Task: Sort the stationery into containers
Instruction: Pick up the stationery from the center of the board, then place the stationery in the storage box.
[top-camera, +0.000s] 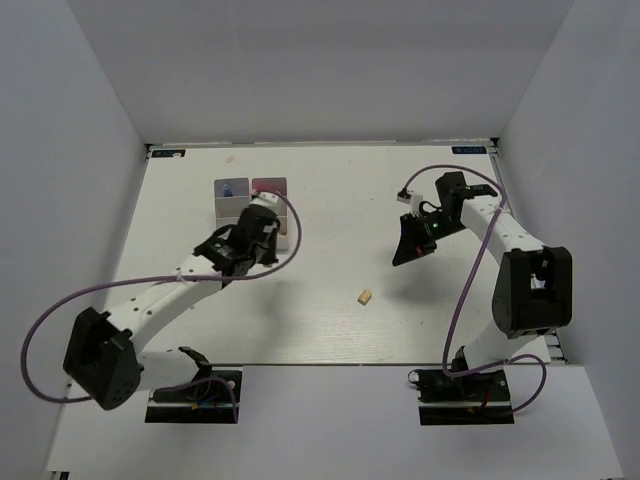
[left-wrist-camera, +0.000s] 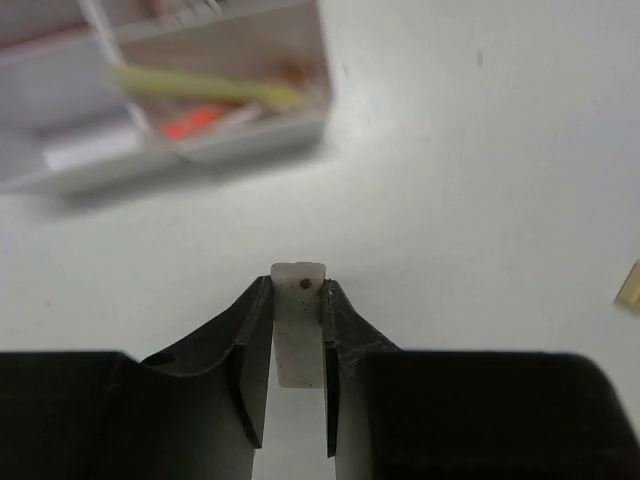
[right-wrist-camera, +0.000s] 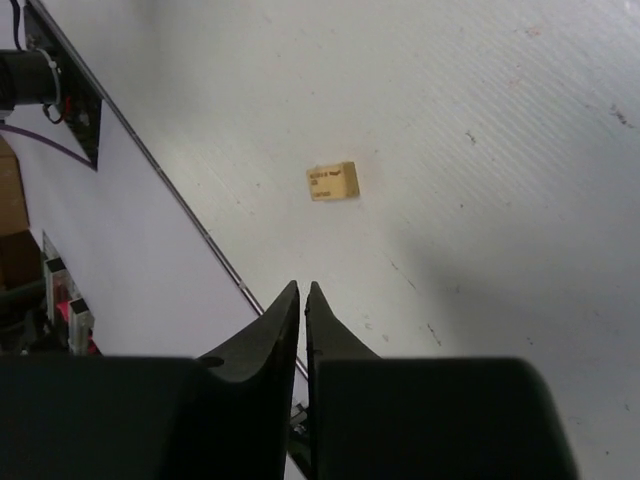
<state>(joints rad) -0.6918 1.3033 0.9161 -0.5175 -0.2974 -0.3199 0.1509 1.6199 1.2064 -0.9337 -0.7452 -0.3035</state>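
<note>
Partly hidden in the top view: white tray (top-camera: 228, 208), several compartments showing, a blue item (top-camera: 228, 188) in one and a pink item (top-camera: 268, 186) in the next, the rest partly covered by the left wrist. Blurred and cut off at the upper left of the left wrist view, with a pale green marker (left-wrist-camera: 200, 85) aslant across one compartment and something orange-red (left-wrist-camera: 185, 125) beneath it, too soft to identify.

Clamped between the black fingers of the left gripper (left-wrist-camera: 298, 290), closed partway: small white block (left-wrist-camera: 299, 330), matte, square-ended, one brown speck near its tip. Not to be made out from above.

Out on the bare table (top-camera: 330, 190), well apart from the tray: tan eraser (top-camera: 365, 296). Box-shaped, with faint print on one face in the right wrist view; only a sliver at the right edge of the left wrist view.

Right gripper (right-wrist-camera: 303, 290) pinched together, tips almost touching, nothing between them, eraser ahead and apart.
</note>
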